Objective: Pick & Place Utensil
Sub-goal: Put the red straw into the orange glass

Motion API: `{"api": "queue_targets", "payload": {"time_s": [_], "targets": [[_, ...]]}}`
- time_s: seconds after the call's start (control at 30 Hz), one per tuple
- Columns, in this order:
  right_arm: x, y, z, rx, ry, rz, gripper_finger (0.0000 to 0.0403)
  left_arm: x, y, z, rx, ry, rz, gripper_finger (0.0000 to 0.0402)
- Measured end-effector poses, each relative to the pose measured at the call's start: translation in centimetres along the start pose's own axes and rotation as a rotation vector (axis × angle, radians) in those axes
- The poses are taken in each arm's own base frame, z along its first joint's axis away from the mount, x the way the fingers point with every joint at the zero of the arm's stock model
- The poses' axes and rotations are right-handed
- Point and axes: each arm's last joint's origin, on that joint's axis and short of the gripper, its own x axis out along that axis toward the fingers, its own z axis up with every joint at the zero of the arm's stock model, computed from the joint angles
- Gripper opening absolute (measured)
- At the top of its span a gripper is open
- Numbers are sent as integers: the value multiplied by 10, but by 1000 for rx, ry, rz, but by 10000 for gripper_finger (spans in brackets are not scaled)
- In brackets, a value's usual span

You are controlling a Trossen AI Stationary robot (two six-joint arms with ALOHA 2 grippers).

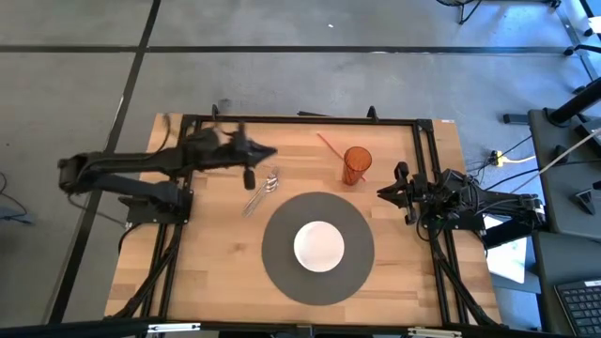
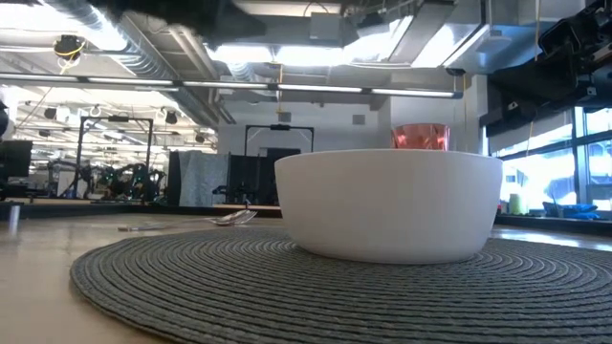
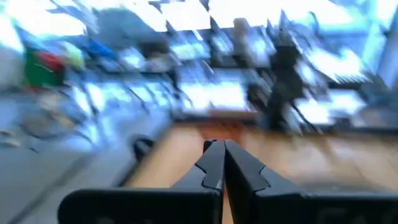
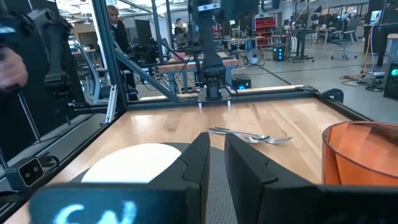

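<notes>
A metal spoon and fork (image 1: 263, 191) lie side by side on the wooden table, left of the orange cup (image 1: 356, 165); the right wrist view shows them too (image 4: 249, 135). My left gripper (image 1: 272, 154) is shut and empty in its wrist view (image 3: 216, 148). It points level across the table, just beyond the utensils' far ends and above them. A white bowl (image 1: 319, 246) stands on a round grey placemat (image 1: 282, 272). My right gripper (image 1: 383, 191) waits at the table's right edge, its fingers (image 4: 200, 149) a narrow gap apart with nothing between them.
A black frame (image 1: 300, 119) runs around the tabletop. The orange cup stands between the utensils and my right gripper. Bare wood shows left of the placemat (image 1: 207, 263). A person stands in the room behind the table (image 4: 115, 25).
</notes>
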Motion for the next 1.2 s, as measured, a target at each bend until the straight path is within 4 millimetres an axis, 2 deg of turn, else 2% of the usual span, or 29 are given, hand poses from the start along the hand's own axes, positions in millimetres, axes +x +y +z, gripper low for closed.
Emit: {"api": "queue_targets", "payload": {"time_s": [0.07,0.17,0.37,0.57,0.67,0.83,1.03,1.2], "targets": [[0,0,0,0,0,0,51,-12,6,-16,-32,-51,144,2],[0,0,0,-3,-1,-2,51,-24,11,-38,-16,-35,309,2],[0,-2,-1,-8,3,-52,51,-53,13,-40,-7,-132,332,2],[0,-2,-1,-25,4,-54,51,-74,15,-46,-31,-216,271,2],[0,-2,-1,-28,4,-54,51,-79,14,-57,-31,-235,261,3],[0,-3,3,-91,-36,-101,51,-85,17,-70,-73,-356,363,2],[0,-4,3,-138,-33,-131,51,-85,20,-92,-16,-273,446,2],[0,-3,3,-129,-34,-127,51,-85,24,-98,42,-212,478,3]]}}
